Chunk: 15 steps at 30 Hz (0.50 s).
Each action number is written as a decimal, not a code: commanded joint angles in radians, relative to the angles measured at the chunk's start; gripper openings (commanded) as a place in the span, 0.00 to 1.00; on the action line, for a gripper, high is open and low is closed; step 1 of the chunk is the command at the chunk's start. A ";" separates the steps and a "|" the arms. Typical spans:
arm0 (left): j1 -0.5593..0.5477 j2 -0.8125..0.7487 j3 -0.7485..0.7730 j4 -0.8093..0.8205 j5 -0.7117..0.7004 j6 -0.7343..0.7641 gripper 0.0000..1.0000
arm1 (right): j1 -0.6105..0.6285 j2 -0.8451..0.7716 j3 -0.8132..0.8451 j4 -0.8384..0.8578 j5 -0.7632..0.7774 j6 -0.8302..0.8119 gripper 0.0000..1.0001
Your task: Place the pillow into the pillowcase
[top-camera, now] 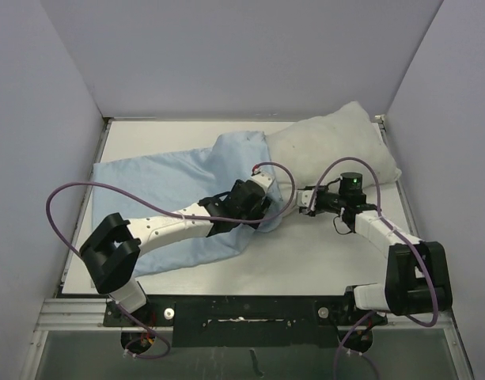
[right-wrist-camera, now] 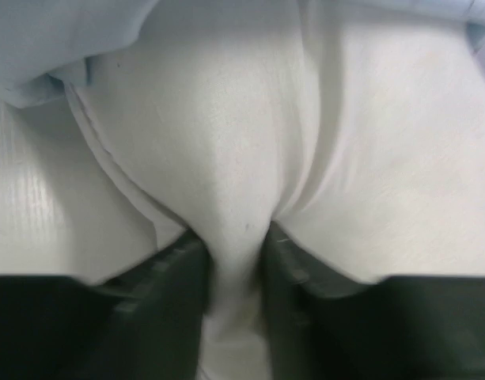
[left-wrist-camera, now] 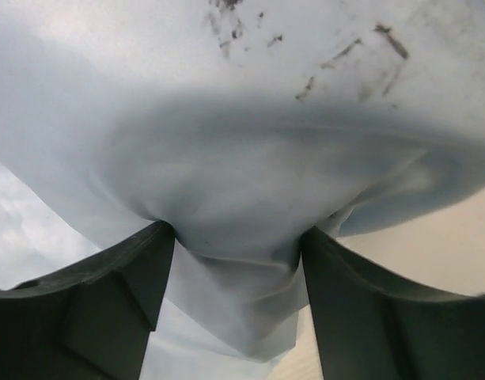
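Observation:
The light-blue pillowcase (top-camera: 163,186) lies wrinkled across the left and middle of the table, its right end pulled up over the left end of the pillow (top-camera: 337,142). The off-white pillow lies at the back right. My left gripper (top-camera: 258,212) is closing on a bunched fold of the pillowcase's near right edge; the left wrist view shows the gripper (left-wrist-camera: 238,237) with blue cloth (left-wrist-camera: 250,158) between both fingers. My right gripper (top-camera: 304,199) is shut on a fold of the pillow's near edge, also seen in the right wrist view (right-wrist-camera: 236,237) with pillow fabric (right-wrist-camera: 226,119) squeezed between the fingers.
White walls close in the table (top-camera: 321,253) at the back and on both sides. Purple cables (top-camera: 60,214) loop off both arms. The pillowcase's edge shows at the top left of the right wrist view (right-wrist-camera: 52,39). The two grippers sit close together mid-table.

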 commanded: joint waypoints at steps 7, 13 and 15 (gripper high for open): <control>0.030 -0.026 0.171 0.015 0.128 0.148 0.17 | 0.034 -0.103 0.142 -0.187 -0.329 0.158 0.00; 0.070 -0.132 0.269 -0.139 0.270 0.180 0.24 | 0.065 -0.118 0.440 -0.532 -0.642 0.341 0.00; 0.090 -0.156 0.309 -0.177 0.316 0.180 0.31 | 0.071 -0.113 0.510 -0.561 -0.701 0.443 0.00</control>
